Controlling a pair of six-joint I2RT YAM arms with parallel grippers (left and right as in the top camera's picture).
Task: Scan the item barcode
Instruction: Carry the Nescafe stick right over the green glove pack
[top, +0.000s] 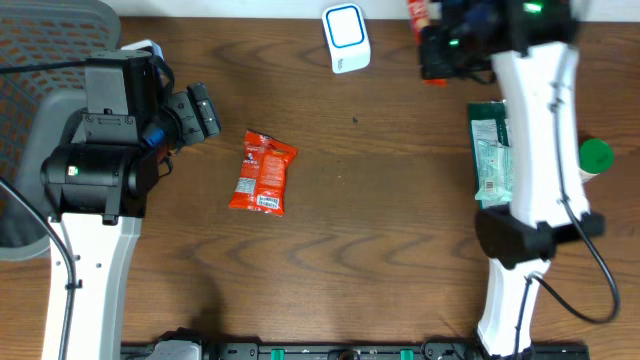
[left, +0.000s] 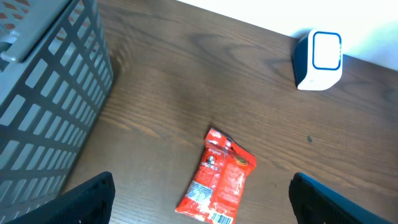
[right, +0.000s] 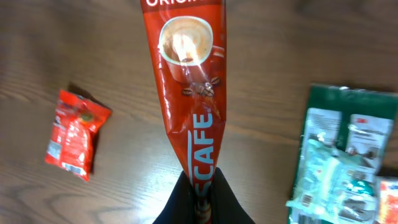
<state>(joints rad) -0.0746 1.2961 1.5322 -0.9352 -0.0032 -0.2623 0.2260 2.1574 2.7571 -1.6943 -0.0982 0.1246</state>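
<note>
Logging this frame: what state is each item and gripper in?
Left gripper: open, empty.
Right gripper: shut on red coffee stick sachet.
Red crinkled snack packet: flat on table, untouched.
White-and-blue box scanner: standing on table.
Green plastic packet: flat on table.

red coffee sachet (right: 186, 93): white "SCAFE" running lengthwise up the lower half, with the letters before it hidden. The top edge shows a word cut by the frame, roughly "ORIGIN". red snack packet (left: 217, 183): white label at one end, print too small to read. green package (right: 342, 155): print illegible.
</note>
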